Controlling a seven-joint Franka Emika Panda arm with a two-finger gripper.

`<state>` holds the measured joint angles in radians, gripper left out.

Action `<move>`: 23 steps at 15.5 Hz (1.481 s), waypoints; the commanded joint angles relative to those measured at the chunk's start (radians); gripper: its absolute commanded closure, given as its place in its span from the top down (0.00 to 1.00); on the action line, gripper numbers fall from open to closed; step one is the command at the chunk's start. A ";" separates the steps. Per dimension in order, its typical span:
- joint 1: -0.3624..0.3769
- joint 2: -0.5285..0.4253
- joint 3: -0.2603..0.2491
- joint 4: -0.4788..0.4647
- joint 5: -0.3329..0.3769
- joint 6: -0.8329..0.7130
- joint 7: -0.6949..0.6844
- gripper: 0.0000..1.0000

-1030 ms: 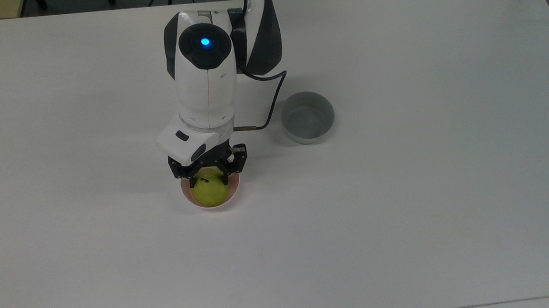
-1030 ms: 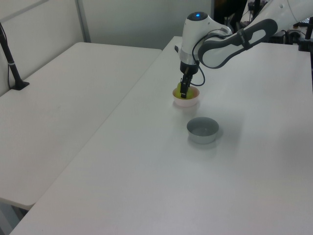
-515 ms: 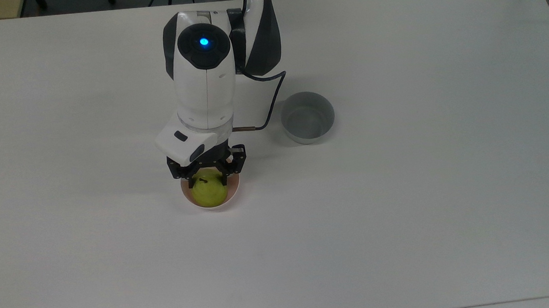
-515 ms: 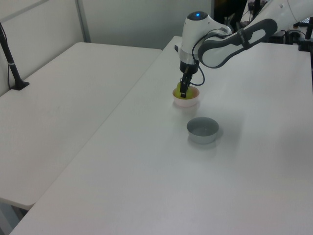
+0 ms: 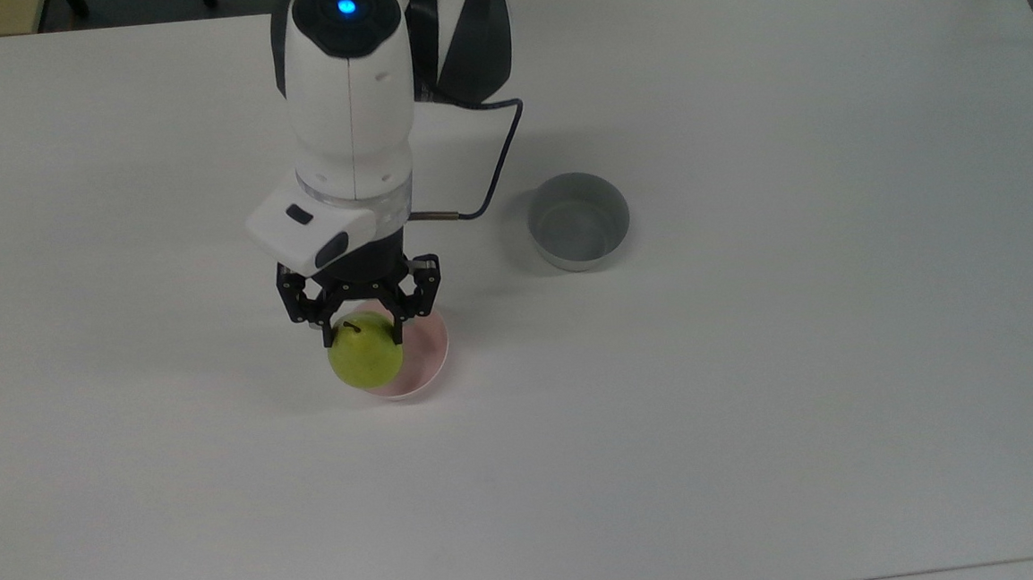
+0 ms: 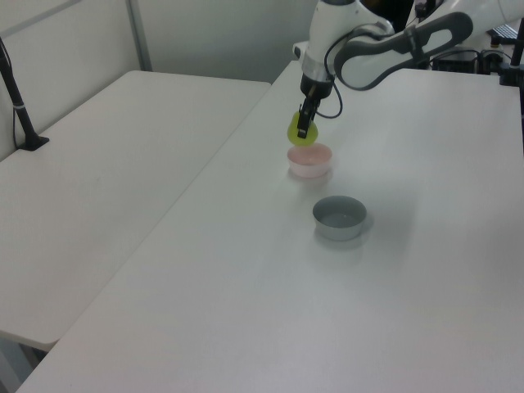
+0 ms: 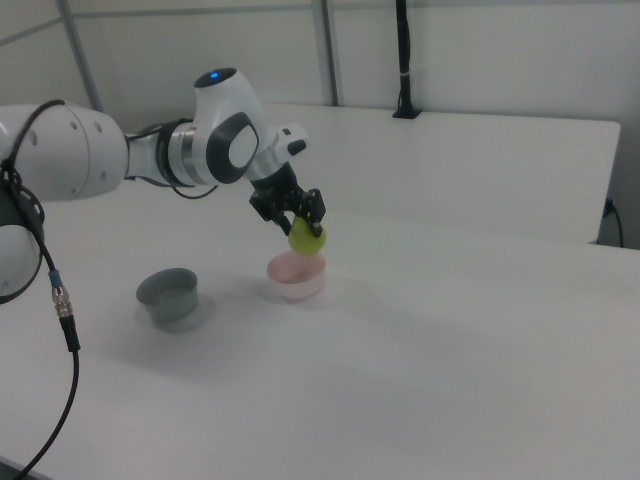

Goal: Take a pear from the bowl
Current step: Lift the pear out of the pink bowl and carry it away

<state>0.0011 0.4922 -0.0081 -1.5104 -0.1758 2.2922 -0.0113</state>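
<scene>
Pinched around the pear (image 5: 366, 359), the gripper (image 5: 362, 331) has its two black fingers pressed against the fruit's upper flanks near the dark stem, a hold that lets the rounded body hang below without slipping. In the left view the pear (image 6: 297, 129) sits clear above the pale pink bowl (image 6: 310, 160), apart from its rim, and the right view shows the same gap between the fruit (image 7: 306, 238) and the bowl (image 7: 296, 275). Half a second earlier the fruit still rested inside the bowl with the fingers around it; since then the arm has risen and drifted toward the top view's left, baring the bowl's inside (image 5: 424, 354). Well apart, the grey bowl (image 5: 579, 221) has not moved on the white table (image 5: 756, 401)
</scene>
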 commanded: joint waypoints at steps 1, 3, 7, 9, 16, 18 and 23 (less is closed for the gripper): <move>-0.013 -0.073 0.007 -0.005 0.035 -0.066 0.004 0.00; -0.018 -0.093 0.007 0.027 0.064 -0.130 0.001 0.00; -0.041 -0.145 0.019 0.079 0.116 -0.293 -0.053 0.00; -0.047 -0.142 0.019 0.136 0.128 -0.405 -0.078 0.00; -0.108 -0.146 0.011 0.188 0.140 -0.557 -0.294 0.00; -0.147 -0.144 0.011 0.188 0.151 -0.556 -0.372 0.00; -0.242 -0.133 -0.003 0.182 0.231 -0.463 -0.507 0.00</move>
<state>-0.2062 0.3528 -0.0037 -1.3367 0.0120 1.7713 -0.4578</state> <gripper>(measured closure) 0.344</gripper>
